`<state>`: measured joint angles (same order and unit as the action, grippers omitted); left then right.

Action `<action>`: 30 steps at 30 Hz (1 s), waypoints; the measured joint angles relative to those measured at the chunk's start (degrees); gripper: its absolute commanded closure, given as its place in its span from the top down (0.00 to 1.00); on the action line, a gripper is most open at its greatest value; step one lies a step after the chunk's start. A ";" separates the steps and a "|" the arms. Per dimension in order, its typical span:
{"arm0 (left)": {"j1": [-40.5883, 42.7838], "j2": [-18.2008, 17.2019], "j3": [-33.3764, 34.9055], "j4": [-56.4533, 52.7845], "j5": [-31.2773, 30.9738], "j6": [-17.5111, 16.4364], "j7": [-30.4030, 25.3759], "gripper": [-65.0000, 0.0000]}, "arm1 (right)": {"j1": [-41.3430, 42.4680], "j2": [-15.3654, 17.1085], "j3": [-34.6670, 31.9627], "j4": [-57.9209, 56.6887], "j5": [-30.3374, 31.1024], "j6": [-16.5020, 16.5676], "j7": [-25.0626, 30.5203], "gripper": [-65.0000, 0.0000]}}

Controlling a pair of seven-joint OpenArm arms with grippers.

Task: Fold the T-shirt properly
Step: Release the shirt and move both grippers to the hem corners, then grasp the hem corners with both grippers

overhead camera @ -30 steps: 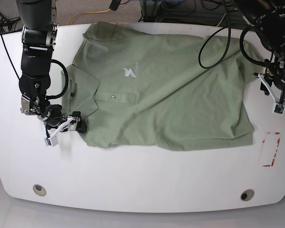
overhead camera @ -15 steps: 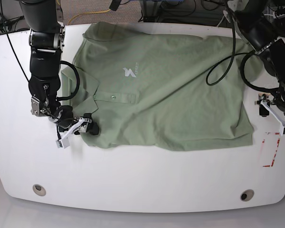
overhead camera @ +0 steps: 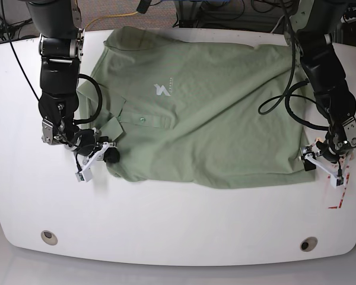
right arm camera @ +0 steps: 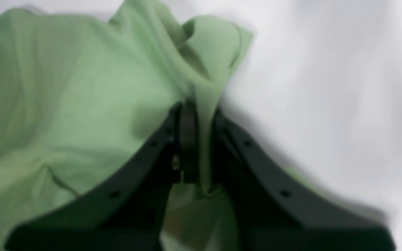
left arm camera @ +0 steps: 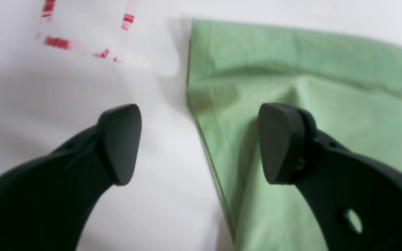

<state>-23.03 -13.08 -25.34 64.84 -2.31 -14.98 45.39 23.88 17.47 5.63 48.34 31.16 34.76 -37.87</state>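
The pale green T-shirt point(overhead camera: 213, 119) lies spread on the white table point(overhead camera: 178, 219), collar to the left, white logo facing up. My right gripper point(overhead camera: 107, 155) is at the shirt's near left corner. In the right wrist view it point(right arm camera: 197, 139) is shut on a pinched fold of the T-shirt's fabric point(right arm camera: 65, 87). My left gripper point(overhead camera: 316, 163) is at the shirt's near right corner. Seen from the left wrist, it point(left arm camera: 200, 143) stands open astride the T-shirt's edge point(left arm camera: 309, 69), with one finger point(left arm camera: 119, 143) over the bare table and the other finger point(left arm camera: 281, 143) over the cloth.
Red tape marks point(overhead camera: 338, 187) sit on the table just right of the left gripper and also show as red tape marks point(left arm camera: 82, 45) in the left wrist view. Two round holes point(overhead camera: 48, 236) point(overhead camera: 309, 244) lie near the front edge. Cables run behind the table.
My right gripper slid right onto the shirt's corner and shut on the fabric. My left arm came down and inward to the shirt's near right corner, jaws open.
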 measured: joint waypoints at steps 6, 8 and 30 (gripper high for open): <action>-3.04 -1.38 0.00 -8.31 0.13 2.49 -2.86 0.76 | -1.36 -0.04 -0.02 4.44 -0.04 -0.20 -1.16 0.07; -3.67 -1.73 0.00 -10.56 0.04 2.38 -3.28 0.76 | -1.73 -0.02 0.00 5.49 0.13 -0.17 -1.16 0.07; -4.74 0.00 2.16 -15.89 -0.11 -3.06 -5.88 0.75 | -4.72 0.00 0.31 14.01 0.28 0.00 -3.30 0.07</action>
<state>-27.77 -13.08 -23.18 48.95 -2.42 -18.04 39.51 19.16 17.47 5.93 62.35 31.44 34.76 -41.17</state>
